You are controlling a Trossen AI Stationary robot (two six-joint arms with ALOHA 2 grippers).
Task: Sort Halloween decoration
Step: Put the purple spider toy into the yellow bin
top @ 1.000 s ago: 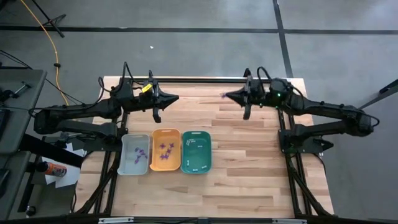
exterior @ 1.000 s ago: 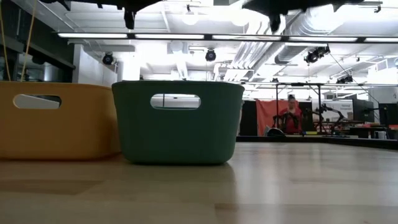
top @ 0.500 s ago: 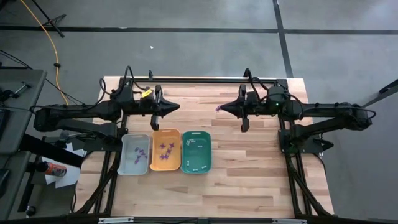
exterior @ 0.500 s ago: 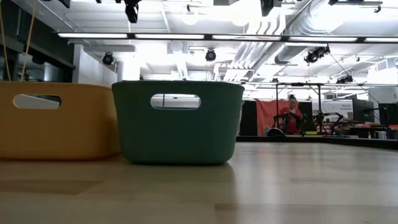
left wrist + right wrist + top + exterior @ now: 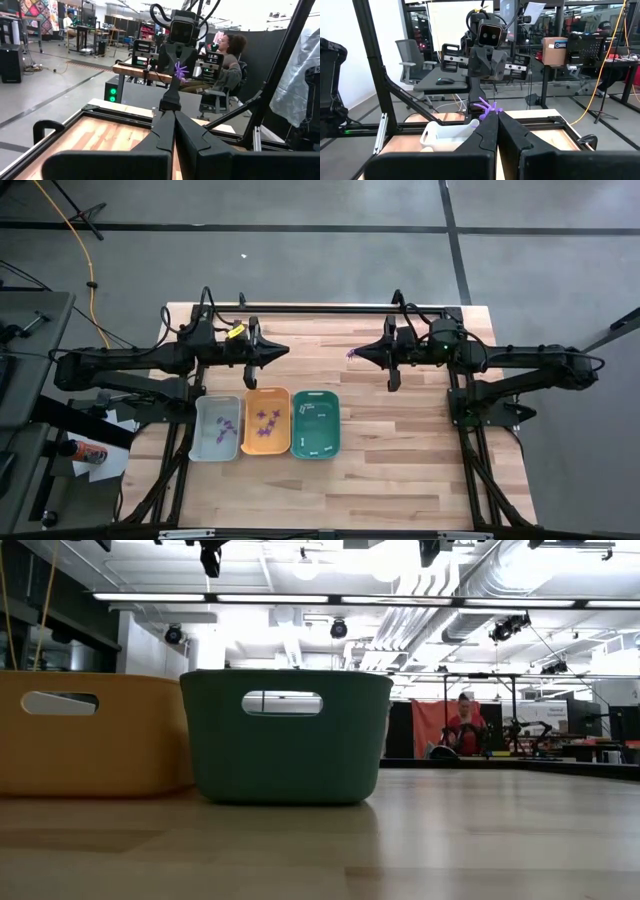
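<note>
Holding a purple piece (image 5: 351, 353) in closed tips, right gripper (image 5: 358, 354) now lower in frame than a second ago, centre-right, level with shut, empty left gripper (image 5: 285, 351). Motion ceased; drop into orange tray (image 5: 266, 421) judged pending. Sorted pieces in trays lower left.

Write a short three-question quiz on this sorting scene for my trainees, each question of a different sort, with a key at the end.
1. True or false: the right end effector is shut on a purple piece.
2. Multiple choice: reading across the high view from the left arm's side, the trays run
A. teal, orange, grey
B. grey tray, orange tray, teal tray
C. orange, grey, teal
3. Fill in: the left end effector is shut and holds ____.

Key: 1 true; 2 B; 3 nothing.
</note>
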